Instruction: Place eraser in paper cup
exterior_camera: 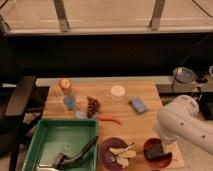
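Note:
The eraser (pixel 156 151), a dark block, lies in a red bowl (pixel 148 144) at the table's front right. The white paper cup (pixel 117 93) stands upright at the back middle of the wooden table, well apart from the eraser. My white arm (pixel 182 122) reaches in from the right. Its lower end, with the gripper (pixel 167 143), is just above the red bowl's right rim, close to the eraser. The arm's body hides most of the gripper.
A light-blue block (pixel 138 105) lies right of the cup. A blue cup (pixel 70 102), an orange-topped container (pixel 64 85), a dark red bunch (pixel 92 106) and a red chili (pixel 110 119) are left of centre. In front are a green tray (pixel 45 145) and a purple bowl (pixel 106 150) with utensils.

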### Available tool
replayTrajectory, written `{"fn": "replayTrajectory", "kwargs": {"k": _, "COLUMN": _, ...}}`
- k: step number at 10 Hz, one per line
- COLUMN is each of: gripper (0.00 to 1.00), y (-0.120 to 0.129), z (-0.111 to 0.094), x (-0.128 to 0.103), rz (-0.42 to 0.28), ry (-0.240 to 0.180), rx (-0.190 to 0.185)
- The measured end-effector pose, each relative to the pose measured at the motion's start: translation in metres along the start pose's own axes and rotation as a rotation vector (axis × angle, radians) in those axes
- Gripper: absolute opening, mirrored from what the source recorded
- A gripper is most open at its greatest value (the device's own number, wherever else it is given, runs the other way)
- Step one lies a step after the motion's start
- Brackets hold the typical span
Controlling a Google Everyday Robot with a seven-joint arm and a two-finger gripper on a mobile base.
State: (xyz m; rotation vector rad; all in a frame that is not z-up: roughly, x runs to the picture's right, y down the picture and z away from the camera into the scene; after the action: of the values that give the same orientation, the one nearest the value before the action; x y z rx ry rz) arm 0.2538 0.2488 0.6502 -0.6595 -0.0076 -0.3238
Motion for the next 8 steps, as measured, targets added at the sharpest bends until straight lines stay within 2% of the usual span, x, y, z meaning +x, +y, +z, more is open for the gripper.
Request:
{"fn": "replayTrajectory", "kwargs": {"k": 3, "gripper": 0.65, "y": 0.004, "z": 0.018, "x": -0.012, "rz": -0.045, "ry": -0.038, "rx": -0.022}}
{"fn": "replayTrajectory", "kwargs": {"k": 8, "gripper": 0.65, "y": 0.009, "z": 0.053, "x": -0.003, "rz": -0.005, "ry": -0.1, "rx": -0.094}}
